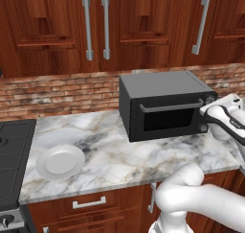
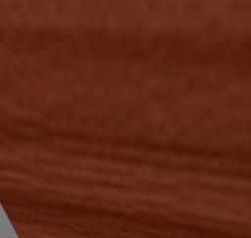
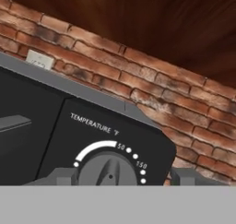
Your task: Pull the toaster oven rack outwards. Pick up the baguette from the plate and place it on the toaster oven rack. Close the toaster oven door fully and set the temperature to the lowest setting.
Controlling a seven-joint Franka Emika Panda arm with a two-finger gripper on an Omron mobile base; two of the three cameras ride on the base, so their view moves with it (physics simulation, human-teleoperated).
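Here one toaster oven [image 1: 165,105], door [image 1: 168,116] shut, sits at three o'clock from one bare plate [image 1: 61,161], while the gripper [image 3: 110,178] straddles the temperature knob [image 3: 109,168], contact unclear, fingertips cropped.

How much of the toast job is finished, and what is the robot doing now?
Mostly finished, it seems. The plate is bare and the oven door is shut, so the bread is probably inside, though the glass is too dark to check. The gripper now has its jaws on either side of the temperature knob. Left: turning it to lowest.
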